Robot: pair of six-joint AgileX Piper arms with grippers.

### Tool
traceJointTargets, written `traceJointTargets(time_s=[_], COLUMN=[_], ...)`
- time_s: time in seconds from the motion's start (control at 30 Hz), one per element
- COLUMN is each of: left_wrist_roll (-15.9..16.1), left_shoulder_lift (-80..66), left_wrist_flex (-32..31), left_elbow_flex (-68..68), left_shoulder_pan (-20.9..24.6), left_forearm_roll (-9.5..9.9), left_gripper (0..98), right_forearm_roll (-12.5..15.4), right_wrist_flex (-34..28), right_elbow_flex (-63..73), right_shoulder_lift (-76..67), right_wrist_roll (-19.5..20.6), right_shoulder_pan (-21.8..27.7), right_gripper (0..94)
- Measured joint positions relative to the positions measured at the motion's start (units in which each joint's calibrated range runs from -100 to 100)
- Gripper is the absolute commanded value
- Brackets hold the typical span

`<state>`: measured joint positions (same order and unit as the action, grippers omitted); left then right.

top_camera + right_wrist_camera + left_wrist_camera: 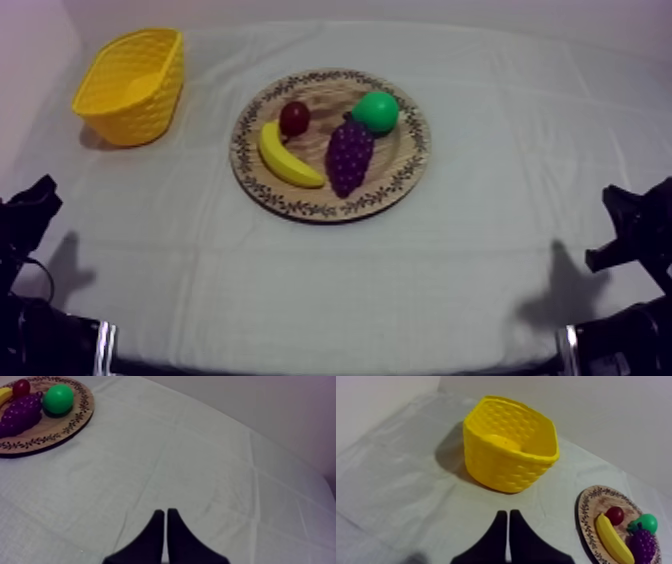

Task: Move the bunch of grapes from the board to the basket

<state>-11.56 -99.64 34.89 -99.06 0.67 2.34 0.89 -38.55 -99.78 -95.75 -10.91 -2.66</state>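
The grapes (350,158) lie on the board (405,152), on its right half, their length running from the near rim toward the far rim. The banana (287,157) lies just beside them on the left, slanting across the board's left part. The pear (376,111) sits by the far right rim at the grapes' stem end. It seems to touch them, though the top view is too dim there to be sure. The small red fruit (294,118) sits toward the far left rim, at the banana's far tip.

The board rests about mid-table (480,270), somewhat nearer the far edge than the near one. The basket (140,120) stands upright near the far left corner, well apart from the board, its mouth facing up.

The left gripper (508,536) is narrow: its two fingers lie together as a wedge, holding nothing. It hangs over bare table by the near left corner and points toward the basket, with the board off to one side of it. From above, the left arm (30,215) sits low at that same corner.

The right gripper (165,536) is narrow too, fingers pressed together with nothing between them. It hangs over bare table by the near right corner, well apart from the board, with the pear and grapes on the side of the board nearest it. The right arm (640,235) sits low at the near right corner in the top view.
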Motion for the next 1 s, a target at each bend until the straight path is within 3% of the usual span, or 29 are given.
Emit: traceJointTargets(time_s=[0.47,0.73,1.0], left_wrist_roll=[-0.3,-1.7,-4.0], left_shoulder_lift=[-0.1,1.5,13.5], left_wrist_flex=[-0.3,-0.4,-3.1], left_elbow_flex=[-0.2,0.4,4.5], left_shoulder_pan=[-0.6,-6.0,-12.6], left_forearm_roll=[0.0,0.07,-0.33], left_gripper=[0.1,0.1,0.0], right_forearm_roll=[0.0,0.0,0.0], right_wrist_flex=[0.0,0.0,0.0], right_elbow_flex=[0.0,0.0,0.0], right_shoulder_lift=[0.0,0.0,0.0], right_wrist_roll=[0.0,0.0,0.0], right_shoulder_pan=[0.0,0.0,0.0], right_gripper=[0.3,0.3,0.3])
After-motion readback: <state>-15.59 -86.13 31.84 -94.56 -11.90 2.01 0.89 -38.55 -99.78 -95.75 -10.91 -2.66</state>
